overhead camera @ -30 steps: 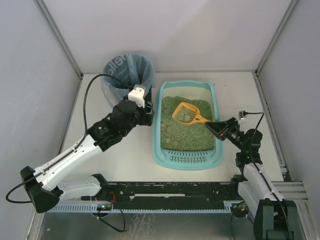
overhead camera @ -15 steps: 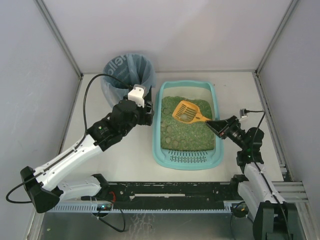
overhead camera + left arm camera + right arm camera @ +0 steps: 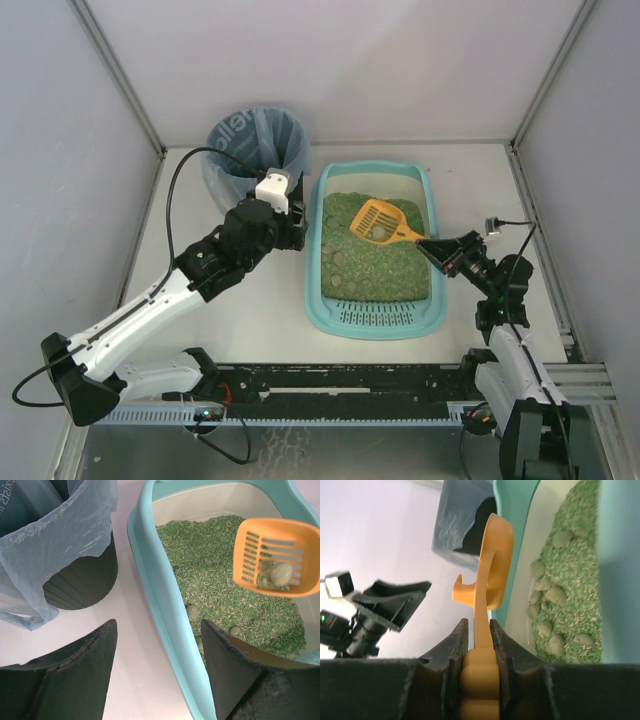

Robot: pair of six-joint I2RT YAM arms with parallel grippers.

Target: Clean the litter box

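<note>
**Carry the scoop flat to the bin**

The right tool (image 3: pixel 425 244) grips the orange scoop (image 3: pixel 377 222) by its handle, over the litter box (image 3: pixel 330 312) on the desk (image 3: pixel 250 320). One pale lump (image 3: pixel 281 573) sits in the scoop. More lumps lie in the green litter (image 3: pixel 385 270). Move slowly and hold it level. The left tool (image 3: pixel 157 630) is open and empty, beside the bin (image 3: pixel 235 140).

Robot lab test booth — plain white walls (image 3: pixel 340 60), aluminium corner posts (image 3: pixel 118 78), arm-mounting rail (image 3: pixel 340 380)
</note>
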